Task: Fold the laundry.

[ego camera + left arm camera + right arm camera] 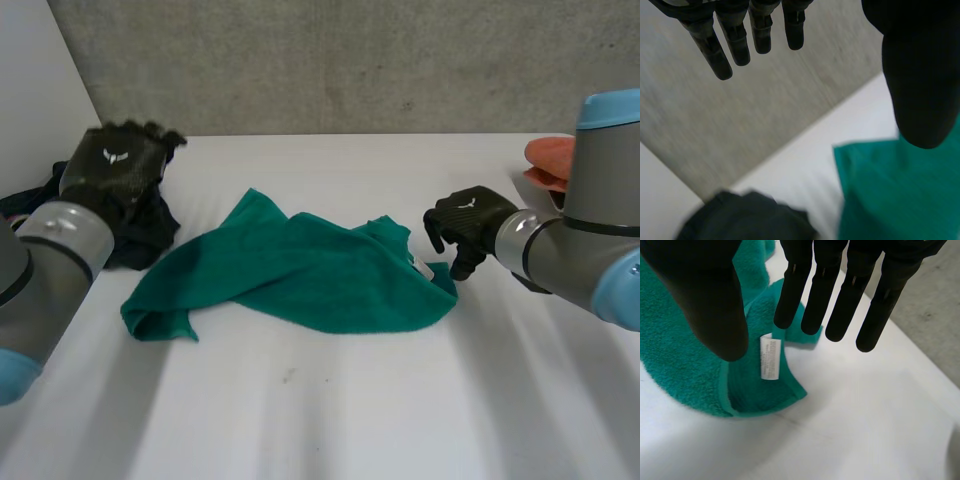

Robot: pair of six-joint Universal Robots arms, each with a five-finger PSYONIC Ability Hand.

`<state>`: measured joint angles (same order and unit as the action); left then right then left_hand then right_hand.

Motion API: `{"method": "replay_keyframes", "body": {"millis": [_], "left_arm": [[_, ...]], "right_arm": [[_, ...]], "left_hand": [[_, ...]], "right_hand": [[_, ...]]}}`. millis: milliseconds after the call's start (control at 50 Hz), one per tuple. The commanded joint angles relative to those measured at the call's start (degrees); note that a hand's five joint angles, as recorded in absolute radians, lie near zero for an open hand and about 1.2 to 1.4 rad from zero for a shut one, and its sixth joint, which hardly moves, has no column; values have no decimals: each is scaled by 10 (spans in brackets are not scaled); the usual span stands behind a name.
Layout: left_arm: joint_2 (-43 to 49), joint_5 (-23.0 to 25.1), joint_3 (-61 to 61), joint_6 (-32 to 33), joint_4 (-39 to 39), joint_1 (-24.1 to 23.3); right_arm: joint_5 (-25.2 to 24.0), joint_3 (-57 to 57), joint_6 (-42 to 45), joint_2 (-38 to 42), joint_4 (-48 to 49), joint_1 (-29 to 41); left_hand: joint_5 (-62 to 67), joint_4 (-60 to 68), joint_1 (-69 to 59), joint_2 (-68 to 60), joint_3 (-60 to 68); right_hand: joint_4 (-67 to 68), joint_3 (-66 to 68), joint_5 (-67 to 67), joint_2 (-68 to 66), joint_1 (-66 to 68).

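A green towel [300, 270] lies crumpled in the middle of the white table [330, 420]. Its right corner carries a white label [425, 268]. My right hand [465, 225] hovers just above that corner. In the right wrist view its fingers [840, 295] point down at the corner, apart from the thumb, and hold nothing; the label [770, 357] and the towel [685, 370] lie below them. My left hand [120, 165] is raised at the table's left side, off the towel. Its fingers [735, 40] are straight and spread and its thumb [920, 75] is apart. The towel's [900, 195] left part lies to the right of it.
A heap of dark clothes [140, 230] lies at the left edge under my left hand, also seen as dark cloth [745, 217] in the left wrist view. An orange thing [548, 165] sits at the right behind my right arm. A grey wall [350, 60] closes the table's far side.
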<state>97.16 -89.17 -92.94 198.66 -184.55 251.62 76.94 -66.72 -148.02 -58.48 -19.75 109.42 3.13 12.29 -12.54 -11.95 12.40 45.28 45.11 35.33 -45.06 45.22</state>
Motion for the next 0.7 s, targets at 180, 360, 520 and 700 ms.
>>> {"method": "replay_keyframes", "body": {"millis": [180,360,520,700], "left_arm": [[16,60,-100,-98,69,91],[83,81,-97,-97,19,125],[147,81,-67,-85,-8,129],[192,68,-39,-48,-28,119]], "right_arm": [[-43,-218,26,-77,196,-26],[-56,-239,-30,-29,234,-33],[-58,-239,-54,0,260,-27],[-64,-249,-76,8,298,-19]], "left_hand": [[-12,-4,7,1,-5],[-14,-6,8,2,-7],[-9,-1,3,-3,-2],[184,192,-190,-196,191]], "right_hand": [[-159,-158,-160,157,-159],[-161,-159,-162,159,-160],[-146,-144,-146,144,-145],[175,176,174,-177,175]]}}
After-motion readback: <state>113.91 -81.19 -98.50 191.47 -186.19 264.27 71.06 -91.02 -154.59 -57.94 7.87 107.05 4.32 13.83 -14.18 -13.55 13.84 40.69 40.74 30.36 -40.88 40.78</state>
